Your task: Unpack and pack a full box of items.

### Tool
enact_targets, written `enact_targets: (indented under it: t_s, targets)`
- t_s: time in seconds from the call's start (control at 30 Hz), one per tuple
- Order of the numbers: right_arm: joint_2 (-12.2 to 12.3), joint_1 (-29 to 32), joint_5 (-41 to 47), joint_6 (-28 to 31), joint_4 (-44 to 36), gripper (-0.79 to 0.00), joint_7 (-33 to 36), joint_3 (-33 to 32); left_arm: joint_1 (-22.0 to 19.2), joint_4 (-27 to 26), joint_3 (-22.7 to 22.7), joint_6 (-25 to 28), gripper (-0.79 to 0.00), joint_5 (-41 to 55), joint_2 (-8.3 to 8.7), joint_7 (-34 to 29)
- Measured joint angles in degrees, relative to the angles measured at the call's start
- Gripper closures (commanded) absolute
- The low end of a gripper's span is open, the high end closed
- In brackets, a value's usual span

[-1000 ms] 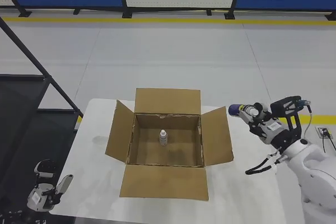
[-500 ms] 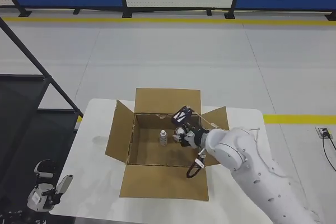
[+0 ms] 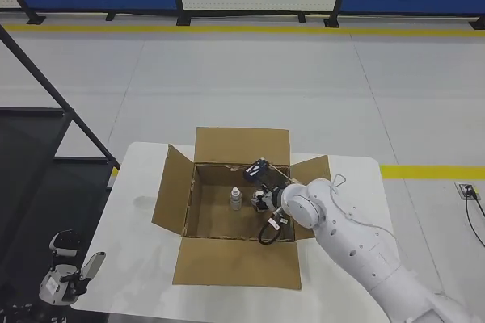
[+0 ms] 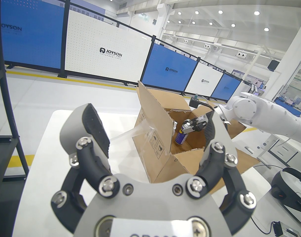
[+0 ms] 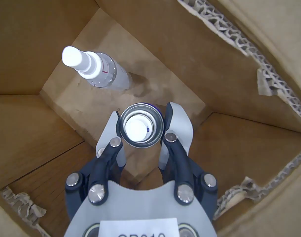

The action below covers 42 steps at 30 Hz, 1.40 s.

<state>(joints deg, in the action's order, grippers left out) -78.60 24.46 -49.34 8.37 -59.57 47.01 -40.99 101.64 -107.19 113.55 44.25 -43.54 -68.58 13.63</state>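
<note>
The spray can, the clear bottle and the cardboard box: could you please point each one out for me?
spray can (image 5: 138,128), right wrist view, on its white top.
clear bottle (image 5: 112,76), right wrist view, on its clear body.
cardboard box (image 3: 236,262), top view, on its near flap.

You have bright, even light throughout. In the left wrist view it comes from rows of round ceiling lamps (image 4: 256,13), which burn out to white spots; a faint streak of flare runs up from one of them. From the top view the table (image 3: 137,242) comes out almost white, and the shadows on it are pale and soft-edged. Inside the box (image 3: 234,262) it is dimmer. In the right wrist view you can see the bottle (image 5: 98,71) throw a short, soft shadow on the box floor, and the metal rim of the can (image 5: 142,128) glints. At the edges of the left wrist view straight lines bend: the fence (image 4: 106,52) bows and leans.
</note>
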Motion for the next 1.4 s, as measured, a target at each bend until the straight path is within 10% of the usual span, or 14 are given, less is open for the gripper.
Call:
enact_targets:
  t_s: [0.27, 0.7, 0.97, 1.27, 1.4]
  targets:
    - [-1.1, -0.6, -0.2, 0.5, 1.9, -0.785, -0.4, 0.7, 0.0, 0.0, 0.0, 0.0, -0.785, 0.0, 0.0, 0.0]
    - [2.4, 5.5, -4.3, -0.1, -15.5, -0.785, 2.8, -9.0, 0.0, 0.0, 0.0, 0.0, -0.785, 0.0, 0.0, 0.0]
    - [7.3, 21.3, 4.6, 9.5, -40.3, -0.785, 6.5, -27.2, -0.4, 0.5, -0.1, -0.8, -0.785, 0.6, 0.01, -0.7]
    - [10.0, 33.8, 18.1, 18.9, -48.4, -0.785, 4.4, -42.9, -9.0, 2.9, -5.3, -2.1, -0.785, 13.9, 1.16, -18.1]
    - [10.5, 36.3, 19.9, 14.5, -47.9, -0.785, 0.2, -48.9, -13.5, 3.0, -6.4, -7.7, -0.785, 16.6, 1.56, -23.7]
